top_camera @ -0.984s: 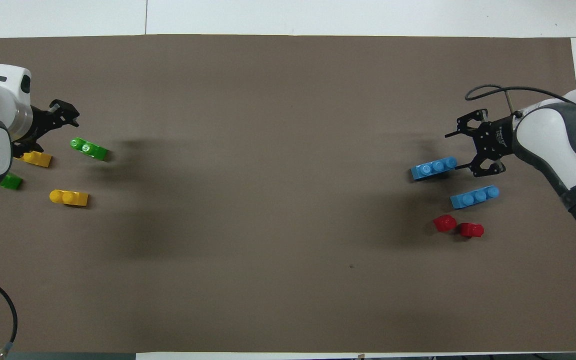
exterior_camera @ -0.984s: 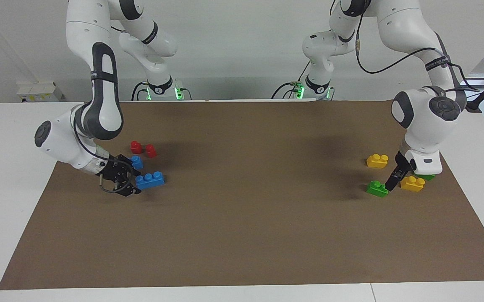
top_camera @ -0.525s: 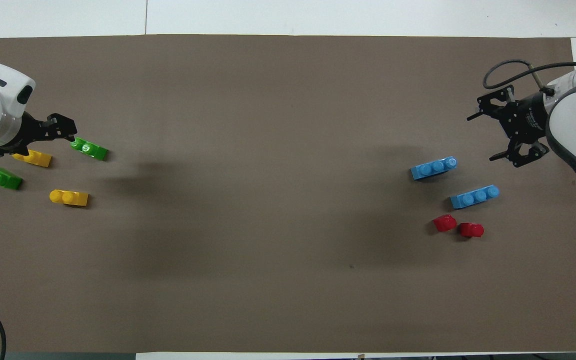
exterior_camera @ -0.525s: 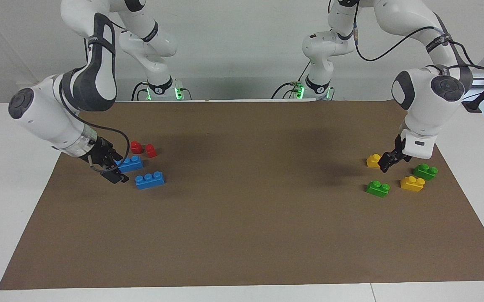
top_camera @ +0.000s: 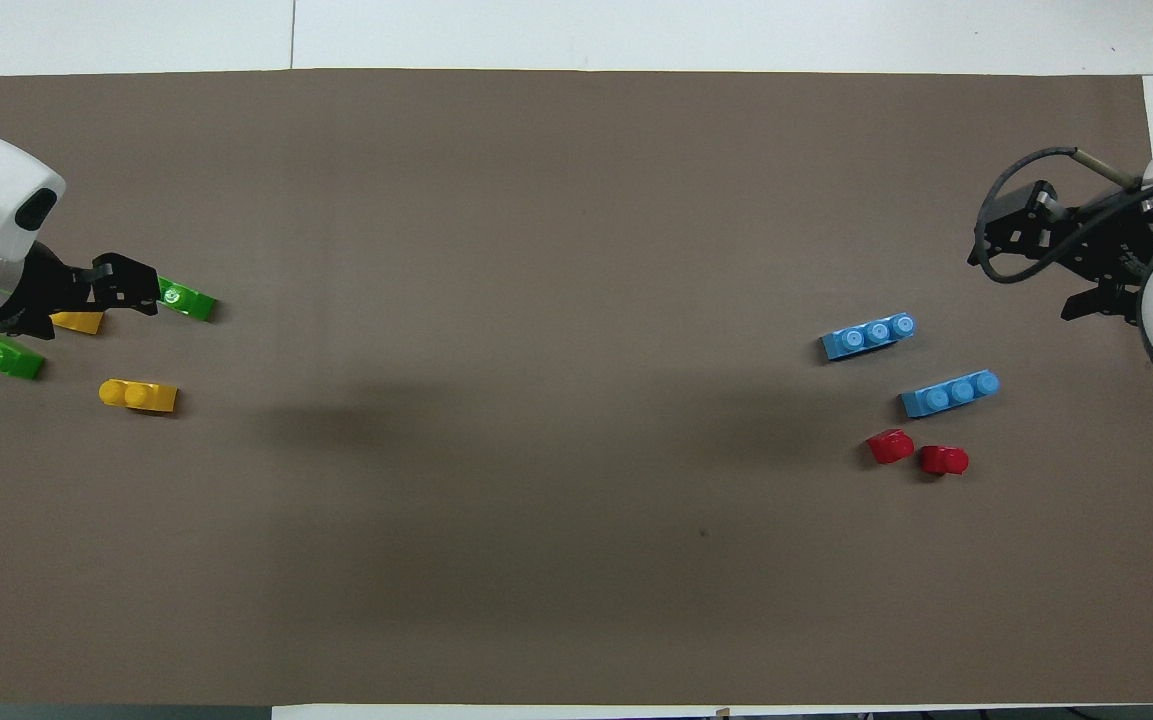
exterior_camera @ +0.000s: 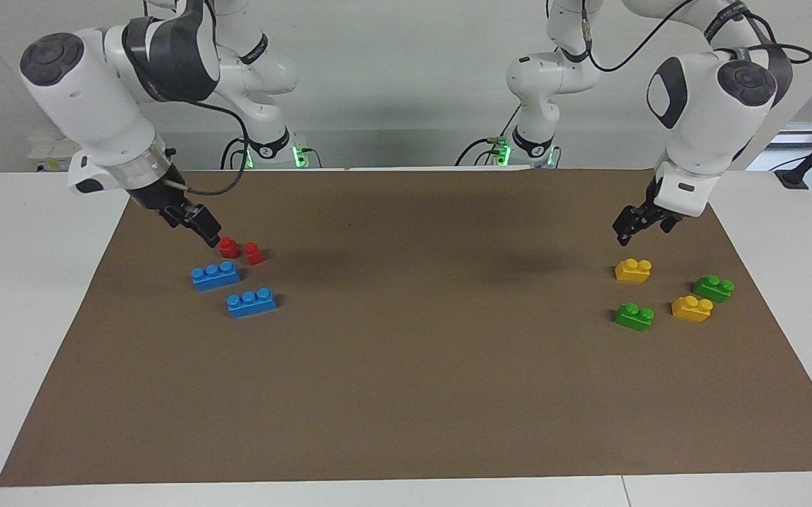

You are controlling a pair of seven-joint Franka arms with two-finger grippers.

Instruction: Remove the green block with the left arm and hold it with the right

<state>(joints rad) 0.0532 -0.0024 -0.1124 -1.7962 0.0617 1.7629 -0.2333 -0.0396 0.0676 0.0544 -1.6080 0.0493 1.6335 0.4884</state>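
Two green blocks lie apart on the brown mat at the left arm's end. One (exterior_camera: pixel 634 316) (top_camera: pixel 188 300) is farthest from the robots. The other (exterior_camera: pixel 713 288) (top_camera: pixel 1 357) lies beside a yellow brick (exterior_camera: pixel 691 308). My left gripper (exterior_camera: pixel 636 227) (top_camera: pixel 126 285) is open and empty, raised over this cluster; in the overhead view it covers one end of the farther green block. My right gripper (exterior_camera: pixel 203 229) (top_camera: pixel 1021 265) is open and empty, raised over the mat's edge beside the blue bricks.
A second yellow brick (exterior_camera: pixel 633 270) (top_camera: pixel 138 395) lies nearer to the robots than the green blocks. At the right arm's end lie two blue three-stud bricks (exterior_camera: pixel 215 274) (exterior_camera: pixel 251 302) and two small red pieces (exterior_camera: pixel 229 247) (exterior_camera: pixel 253 253).
Both grippers have risen, and the left one has drawn back toward the robots, away from the bricks. The left gripper left the green block on the mat. No brick has moved.
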